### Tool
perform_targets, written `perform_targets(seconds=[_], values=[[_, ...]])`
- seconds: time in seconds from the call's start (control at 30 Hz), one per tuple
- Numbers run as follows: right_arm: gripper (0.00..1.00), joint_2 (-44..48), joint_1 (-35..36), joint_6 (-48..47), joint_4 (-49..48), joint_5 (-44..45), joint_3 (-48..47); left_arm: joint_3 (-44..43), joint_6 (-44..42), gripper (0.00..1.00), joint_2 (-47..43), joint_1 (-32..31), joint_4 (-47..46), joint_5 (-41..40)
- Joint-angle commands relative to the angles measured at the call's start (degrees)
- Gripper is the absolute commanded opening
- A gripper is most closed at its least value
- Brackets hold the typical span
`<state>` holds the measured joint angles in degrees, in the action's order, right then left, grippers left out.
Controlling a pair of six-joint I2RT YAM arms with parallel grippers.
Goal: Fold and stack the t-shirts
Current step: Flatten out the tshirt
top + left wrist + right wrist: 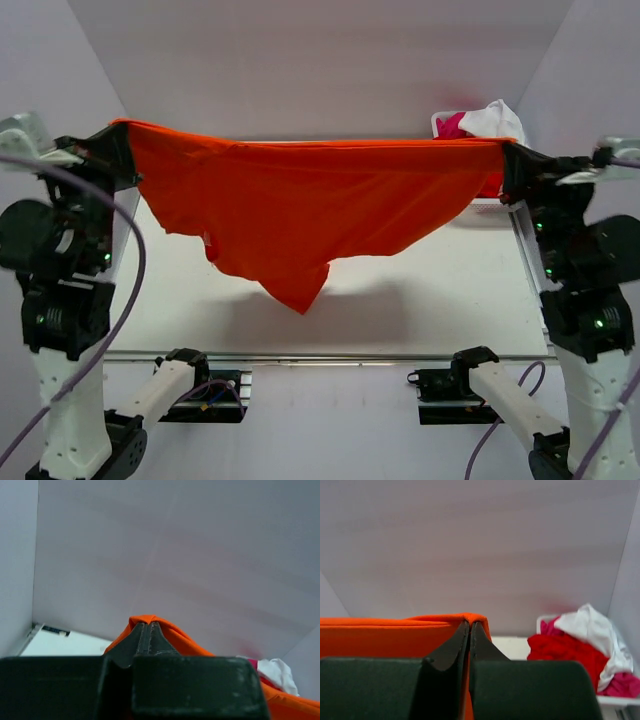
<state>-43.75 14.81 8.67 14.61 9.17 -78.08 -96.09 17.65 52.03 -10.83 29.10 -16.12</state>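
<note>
Orange tee (300,210) stretched midair; other tees (480,122) heaped back-R.

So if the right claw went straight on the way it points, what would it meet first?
The right claw pinches the orange t-shirt; past that, probably just the back wall. The shirt heap lies off to one side.

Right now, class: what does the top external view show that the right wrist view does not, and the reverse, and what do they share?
Only top external: the whole span, left gripper and right gripper holding the orange t-shirt stretched in the air above the table. Only right wrist: a close look at fingers pinched shut on the orange edge. Both: the orange cloth, plus the white t-shirt and pink t-shirt far right.
</note>
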Motion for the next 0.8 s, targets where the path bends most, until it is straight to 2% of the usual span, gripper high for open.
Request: perform_targets(seconds=[0.0,0.2,0.3,0.4,0.6,0.77], values=[[0.00,2.8,-0.1,-2.9,1.7,-2.0,-5.4,-3.0,-3.6,0.00,-3.7,0.4,-0.6,2.9],[0.00,5.9,-0.2,-2.2,3.1,-0.9,-6.0,-3.7,-3.6,0.00,-4.6,0.4,-0.6,6.5],[0.00,5.3,0.0,-1.2,2.4,1.4,-3.1,-3.0,-3.0,0.00,-2.1,0.4,-0.6,7.1],[0.00,2.9,0.0,0.7,-0.2,2.7,1.9,1.7,-1.5,0.00,2.0,0.4,-2.3,5.8],[0.00,-10.6,-0.1,5.7,-4.7,1.8,12.2,11.8,1.9,0.00,16.2,0.4,-5.5,1.3],[0.00,-25.4,-0.3,9.1,-4.7,1.9,17.0,20.5,1.9,0.00,31.7,0.4,-14.3,3.5]])
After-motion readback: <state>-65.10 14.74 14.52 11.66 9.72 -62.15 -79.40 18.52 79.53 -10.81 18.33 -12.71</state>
